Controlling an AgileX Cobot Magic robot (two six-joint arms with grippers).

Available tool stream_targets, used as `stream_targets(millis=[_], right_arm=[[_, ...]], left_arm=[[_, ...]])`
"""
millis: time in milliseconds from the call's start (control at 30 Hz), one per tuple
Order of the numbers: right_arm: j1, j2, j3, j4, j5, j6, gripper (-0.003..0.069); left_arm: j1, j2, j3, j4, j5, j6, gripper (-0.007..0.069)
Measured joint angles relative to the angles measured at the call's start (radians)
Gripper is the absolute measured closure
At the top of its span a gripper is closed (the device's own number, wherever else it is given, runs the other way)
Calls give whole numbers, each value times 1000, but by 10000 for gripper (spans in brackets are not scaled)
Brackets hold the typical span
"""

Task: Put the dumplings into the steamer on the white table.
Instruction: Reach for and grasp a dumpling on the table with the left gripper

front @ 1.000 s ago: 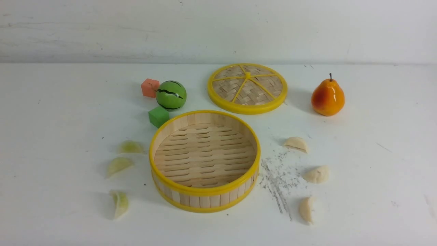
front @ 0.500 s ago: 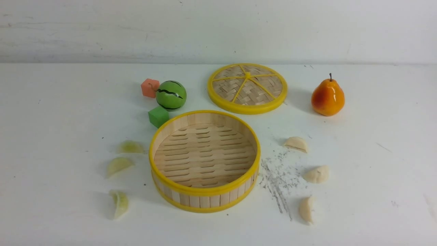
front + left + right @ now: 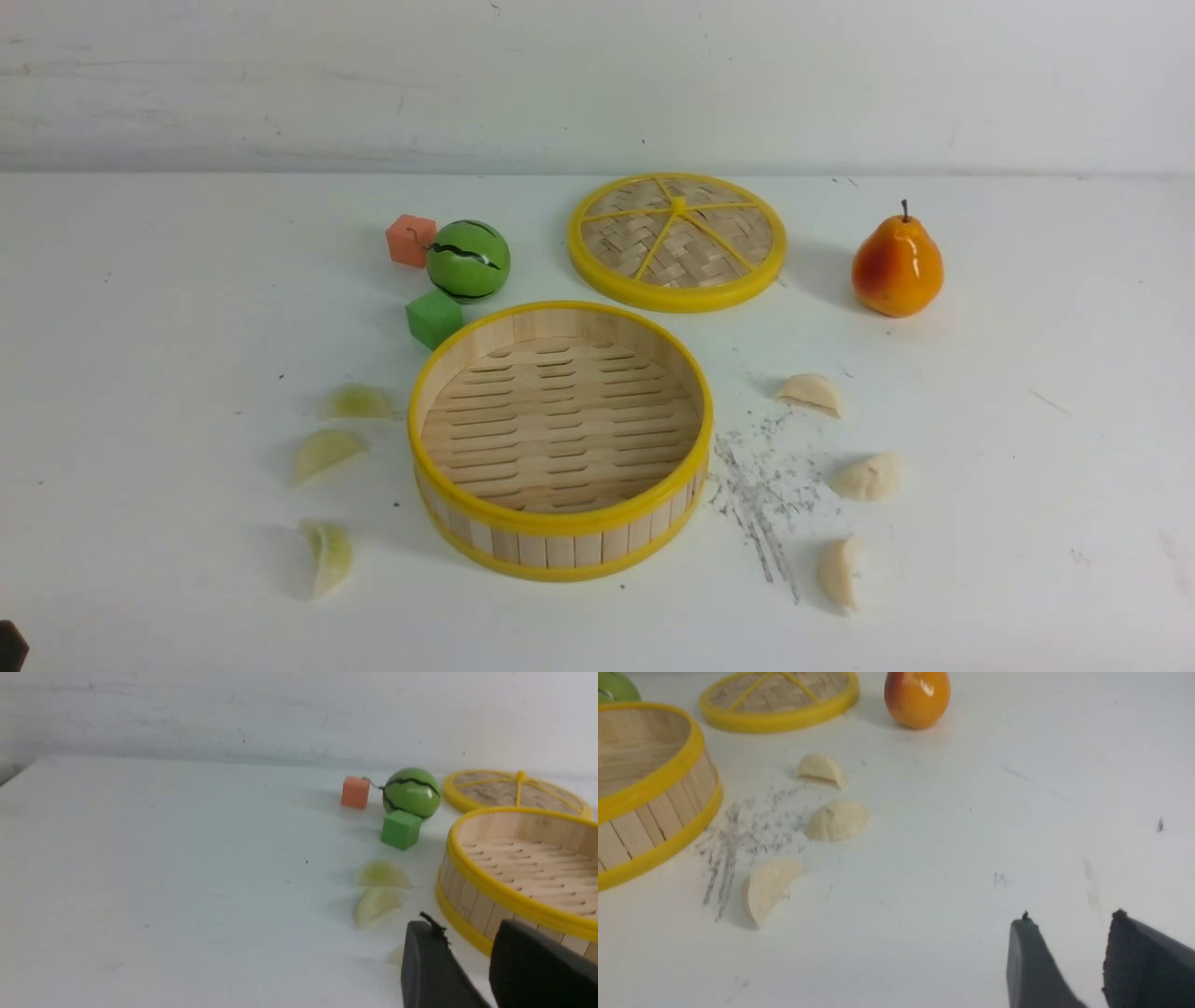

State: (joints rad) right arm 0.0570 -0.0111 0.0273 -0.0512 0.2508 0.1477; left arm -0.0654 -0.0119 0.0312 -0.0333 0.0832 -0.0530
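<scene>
The steamer [image 3: 560, 546] stands empty in the middle of the white table [image 3: 140, 280]. Three yellow-green dumplings lie to its left [image 3: 355, 403] [image 3: 324, 451] [image 3: 329, 555]. Three cream-white dumplings lie to its right [image 3: 810, 392] [image 3: 866, 477] [image 3: 837, 571]. My left gripper [image 3: 467, 926] is open and holds nothing; it hovers high above the table, well away from the steamer, and one finger [image 3: 425, 966] partly hides the nearest green dumpling [image 3: 396, 955]. Only its dark tip [image 3: 9, 644] shows in the front view. My right gripper [image 3: 1071, 919] is open and empty over bare table, well off from the white dumplings [image 3: 768, 887].
Behind the steamer lies a flat woven lid [image 3: 677, 241]. A toy watermelon [image 3: 468, 260], an orange cube [image 3: 411, 240] and a green cube [image 3: 434, 318] sit at the back left. A pear [image 3: 896, 266] stands at the back right. Grey scratch marks [image 3: 761, 495] run beside the steamer.
A dark tip of my left gripper has come into the front view's bottom left corner. Nothing on the table has moved.
</scene>
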Motion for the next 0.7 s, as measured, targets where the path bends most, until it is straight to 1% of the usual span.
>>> stream_targets(millis=[100, 167, 333, 433, 500, 567, 600, 633, 667, 700], right_arm=[[0, 0, 0, -40, -128, 0, 419], [0, 0, 0, -68, -231, 0, 419], [0, 0, 0, -91, -427, 23, 419], [0, 0, 0, -92, -566, 81, 419], [0, 0, 0, -93, -633, 135, 419], [0, 0, 0, -79, -698, 225, 419], [0, 0, 0, -70, -725, 275, 419], [0, 0, 0, -66, -734, 296, 419], [0, 0, 0, -59, -756, 375, 419], [0, 0, 0, -57, -763, 419, 419]], left_arm=[[0, 0, 0, 0, -11, 0, 421], [0, 0, 0, 0, -54, 0, 418], [0, 0, 0, -3, -240, -28, 415], [0, 0, 0, -3, -377, -72, 412], [0, 0, 0, -4, -438, -116, 411], [0, 0, 0, -12, -494, -224, 410], [0, 0, 0, -19, -516, -300, 410], [0, 0, 0, -21, -524, -334, 410], [0, 0, 0, -27, -558, -479, 409], [0, 0, 0, -27, -576, -563, 409]])
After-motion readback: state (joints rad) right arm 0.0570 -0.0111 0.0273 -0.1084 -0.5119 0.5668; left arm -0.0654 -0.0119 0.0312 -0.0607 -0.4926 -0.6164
